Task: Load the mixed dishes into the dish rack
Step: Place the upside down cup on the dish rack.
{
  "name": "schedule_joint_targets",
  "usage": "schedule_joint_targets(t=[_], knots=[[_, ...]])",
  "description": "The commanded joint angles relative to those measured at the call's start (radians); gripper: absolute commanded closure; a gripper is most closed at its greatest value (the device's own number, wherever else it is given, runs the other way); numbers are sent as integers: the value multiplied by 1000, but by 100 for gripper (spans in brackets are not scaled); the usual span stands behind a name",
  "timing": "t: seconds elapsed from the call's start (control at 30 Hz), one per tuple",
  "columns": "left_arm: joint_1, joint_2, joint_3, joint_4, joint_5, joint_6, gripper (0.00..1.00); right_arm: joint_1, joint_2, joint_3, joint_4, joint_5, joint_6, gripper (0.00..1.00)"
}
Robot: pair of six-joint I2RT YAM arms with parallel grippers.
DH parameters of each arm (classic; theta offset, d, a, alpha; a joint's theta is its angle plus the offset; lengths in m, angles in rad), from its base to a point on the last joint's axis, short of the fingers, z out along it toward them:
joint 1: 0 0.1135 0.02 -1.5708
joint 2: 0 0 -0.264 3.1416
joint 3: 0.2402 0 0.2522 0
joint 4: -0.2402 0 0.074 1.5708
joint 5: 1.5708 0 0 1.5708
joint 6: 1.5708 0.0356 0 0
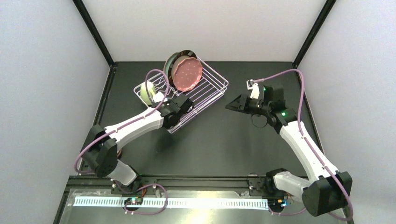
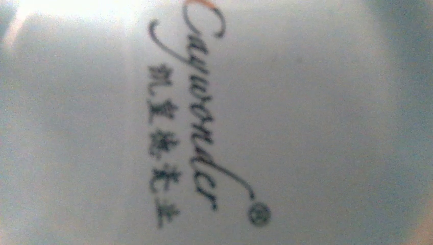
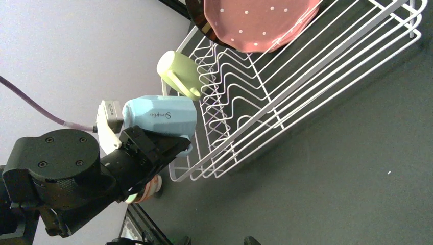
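The white wire dish rack (image 1: pixel 212 91) holds a pink speckled plate (image 1: pixel 187 74) standing in front of a dark-rimmed green plate (image 1: pixel 172 61). A pale green mug (image 1: pixel 148 91) lies at the rack's left end. My left gripper (image 3: pixel 153 148) is shut on a light blue mug (image 3: pixel 163 115) at the rack's near-left corner. The mug's white printed base (image 2: pixel 306 127) fills the left wrist view and hides the fingers. My right gripper (image 1: pixel 232 106) stands open to the right of the rack with nothing between its fingers. In the right wrist view the rack and my left gripper with the light blue mug show.
A small reddish bowl (image 3: pixel 148 190) sits on the dark mat behind the left arm, near the left wall. The black frame posts (image 1: pixel 95 32) and grey walls close the table in at the back and sides.
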Motion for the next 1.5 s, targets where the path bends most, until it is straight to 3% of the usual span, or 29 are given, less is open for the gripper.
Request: schedule_joint_targets(t=[0.0,1.47], knots=[[-4,21,34,-19,-81,-22,99,-4,10,-19,27,-11,3,41],[38,95,-123,163,81,-40,96,-4,66,-91,88,-35,-15,41]])
